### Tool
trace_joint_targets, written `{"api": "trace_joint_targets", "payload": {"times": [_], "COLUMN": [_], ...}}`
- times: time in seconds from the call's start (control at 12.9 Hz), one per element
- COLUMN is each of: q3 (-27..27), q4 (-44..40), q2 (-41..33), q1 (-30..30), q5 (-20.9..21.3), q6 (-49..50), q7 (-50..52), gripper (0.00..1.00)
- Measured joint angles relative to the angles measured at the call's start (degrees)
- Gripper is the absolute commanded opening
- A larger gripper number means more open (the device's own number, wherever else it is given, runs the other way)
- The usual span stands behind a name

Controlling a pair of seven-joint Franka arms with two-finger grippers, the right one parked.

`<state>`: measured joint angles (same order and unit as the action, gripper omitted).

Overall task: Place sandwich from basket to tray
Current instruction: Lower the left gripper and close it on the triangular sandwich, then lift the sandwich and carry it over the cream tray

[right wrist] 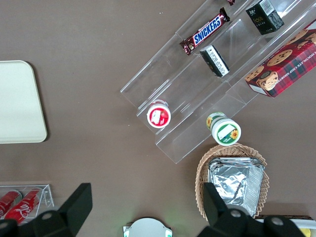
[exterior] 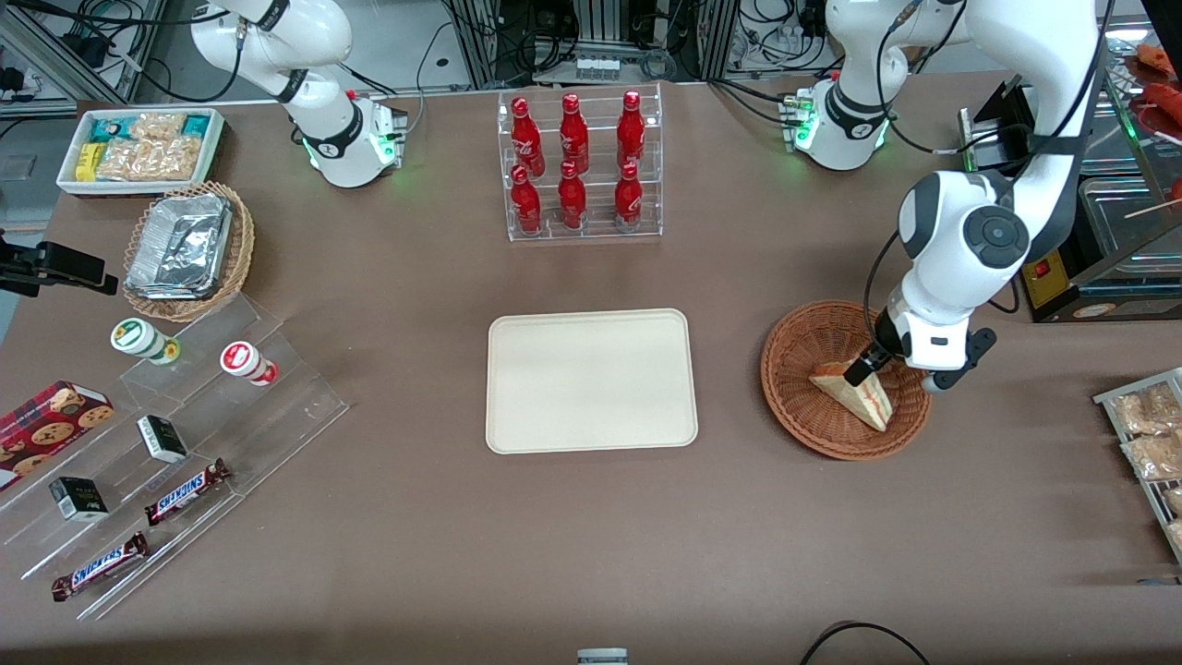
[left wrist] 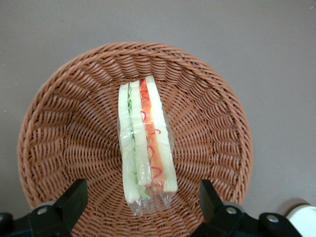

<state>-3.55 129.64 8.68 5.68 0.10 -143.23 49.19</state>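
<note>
The sandwich [exterior: 854, 394] [left wrist: 145, 140], a plastic-wrapped wedge of pale bread with red and green layers, lies in the reddish-brown woven basket [exterior: 796, 360] [left wrist: 64, 123]. My left gripper [exterior: 877, 362] [left wrist: 143, 202] hangs well above the sandwich, open, its black fingers [left wrist: 74, 197] spread wide on either side of it and not touching it. The cream tray [exterior: 591, 380] lies flat at the table's middle, beside the basket toward the parked arm's end, with nothing on it.
A clear rack of red bottles [exterior: 579, 166] stands farther from the front camera than the tray. A black appliance [exterior: 1062, 231] sits beside the basket toward the working arm's end. Snack packets on a wire rack [exterior: 1145, 434] lie at that table edge.
</note>
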Motion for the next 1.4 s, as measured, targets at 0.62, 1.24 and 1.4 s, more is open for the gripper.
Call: {"api": "trace_joint_targets", "payload": {"times": [0.62,1.24,1.4], "q3": [0.0,-0.2,-0.9], "q4": [1.2,-5.8,-13.5], "q2": [4.9,1.6,0.0], "q1": [0.0,0.2,2.4], "q5": [0.0,0.1,0.1], "q6": [-5.1,6.9,16.7], "q7": [0.2,0.0,0.0], "gripper": [0.00,0.00,0.00]}}
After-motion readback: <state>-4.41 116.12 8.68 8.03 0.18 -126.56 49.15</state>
